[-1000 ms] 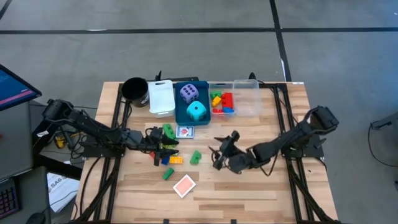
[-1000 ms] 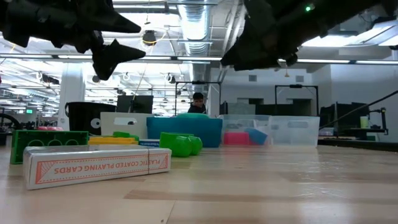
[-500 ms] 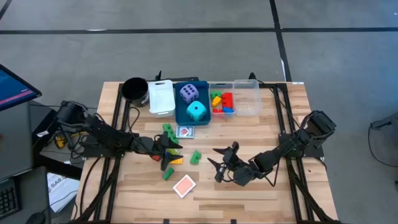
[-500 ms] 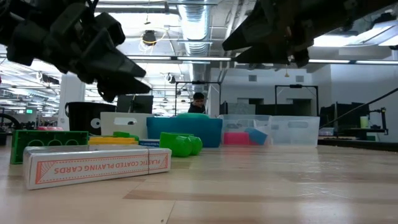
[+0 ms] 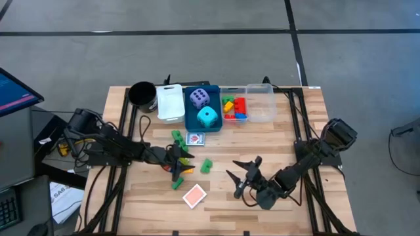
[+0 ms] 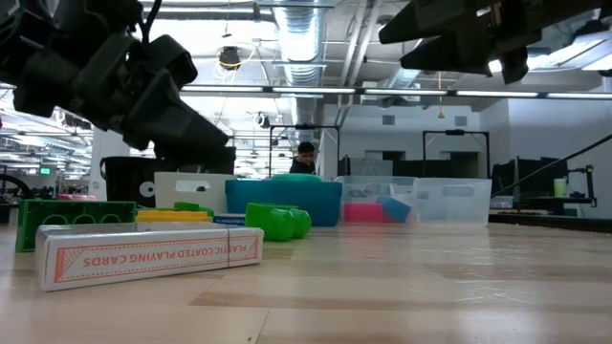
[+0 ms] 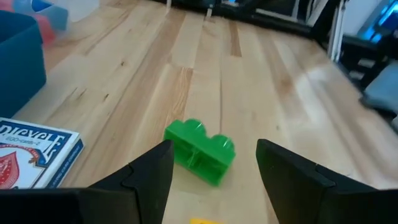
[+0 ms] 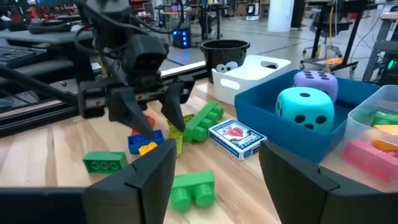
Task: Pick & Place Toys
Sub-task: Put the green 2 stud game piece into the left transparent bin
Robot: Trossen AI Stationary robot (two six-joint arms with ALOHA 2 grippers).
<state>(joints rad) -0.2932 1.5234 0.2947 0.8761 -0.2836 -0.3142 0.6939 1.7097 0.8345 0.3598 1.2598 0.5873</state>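
Loose toys lie on the table: green bricks (image 5: 177, 137) (image 5: 207, 166) (image 5: 176, 183), a yellow brick (image 5: 186, 169), a blue brick (image 8: 140, 142), a blue card box (image 5: 195, 139) and a red-backed card deck (image 5: 194, 195). The purple die (image 5: 200, 98) and the cyan die (image 5: 207, 118) sit in the blue bin (image 5: 189, 117). My left gripper (image 5: 178, 162) hangs open, low over the yellow and blue bricks; the green brick (image 7: 199, 151) lies ahead of its fingers. My right gripper (image 5: 239, 176) hovers open above bare wood, right of the toys.
Along the far edge stand a black cup (image 5: 142, 94), a white bin (image 5: 170, 103), the blue bin, and a clear bin (image 5: 259, 103) holding several bricks. Bare wood lies at the table's right and near side. A person (image 6: 304, 158) is in the room beyond.
My left gripper has come down toward the bricks at the table's left middle, rolling a little, and stays open. My right gripper has swung toward the table's near edge, turning as it went, also still open. No toy has moved.
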